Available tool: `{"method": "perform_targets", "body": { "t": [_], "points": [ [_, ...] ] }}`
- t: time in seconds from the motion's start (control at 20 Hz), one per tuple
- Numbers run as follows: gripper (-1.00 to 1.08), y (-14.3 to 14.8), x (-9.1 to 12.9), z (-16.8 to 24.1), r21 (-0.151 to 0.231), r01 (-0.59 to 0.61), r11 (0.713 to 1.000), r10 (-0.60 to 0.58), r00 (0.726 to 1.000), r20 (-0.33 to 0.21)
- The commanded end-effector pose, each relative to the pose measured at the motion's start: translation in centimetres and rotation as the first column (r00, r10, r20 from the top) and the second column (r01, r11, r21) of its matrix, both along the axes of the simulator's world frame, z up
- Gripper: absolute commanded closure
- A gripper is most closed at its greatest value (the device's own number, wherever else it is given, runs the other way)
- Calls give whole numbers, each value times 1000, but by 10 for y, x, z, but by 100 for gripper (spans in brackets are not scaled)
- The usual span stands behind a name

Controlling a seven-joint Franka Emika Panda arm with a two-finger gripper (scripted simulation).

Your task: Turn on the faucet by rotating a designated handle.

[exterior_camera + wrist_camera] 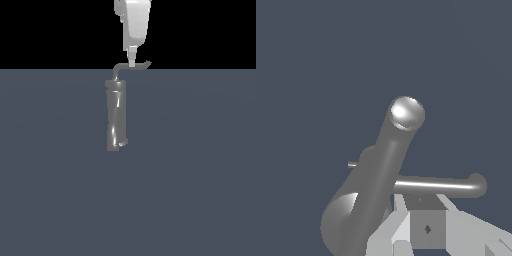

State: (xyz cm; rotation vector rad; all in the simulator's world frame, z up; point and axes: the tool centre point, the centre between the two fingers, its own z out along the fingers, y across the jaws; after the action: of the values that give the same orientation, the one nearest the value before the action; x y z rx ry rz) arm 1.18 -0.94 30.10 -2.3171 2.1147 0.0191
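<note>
The faucet (116, 116) is standing upright on the flat grey-blue floor (200, 190), a tall glossy grey column with a slight twist and a small nub jutting out at its base. Rising from the top of that column is the handle (131, 67), a thin bent rod that is curving through an elbow just above the faucet and then running out level toward the exterior view's right, ending in a slightly upturned tip.

The white arm (134, 22) is hanging straight down above the faucet, and the gripper (132, 63) is sitting right at the level stretch of the handle, about midway between the elbow and the tip. It looks to be touching the rod there, though the fingers are too small in the exterior view to be sure.

From the wrist view, the faucet (376, 190) is looming large and close, with the handle (441, 185) crossing just in front of the pale grey gripper (426, 212) body. Whether the claw is spread or clamped on the rod, I cannot tell from either picture
</note>
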Motion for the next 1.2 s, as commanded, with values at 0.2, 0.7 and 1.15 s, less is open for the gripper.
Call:
{"method": "perform_targets", "body": {
  "t": [0.2,0.7,1.15],
  "points": [
    [108,-6,15,0,-1,10,1000,-10,1000,3],
    [108,-18,39,0,-5,29,1000,-29,1000,4],
    [108,-29,60,0,-8,45,999,-45,999,5]
  ]
}}
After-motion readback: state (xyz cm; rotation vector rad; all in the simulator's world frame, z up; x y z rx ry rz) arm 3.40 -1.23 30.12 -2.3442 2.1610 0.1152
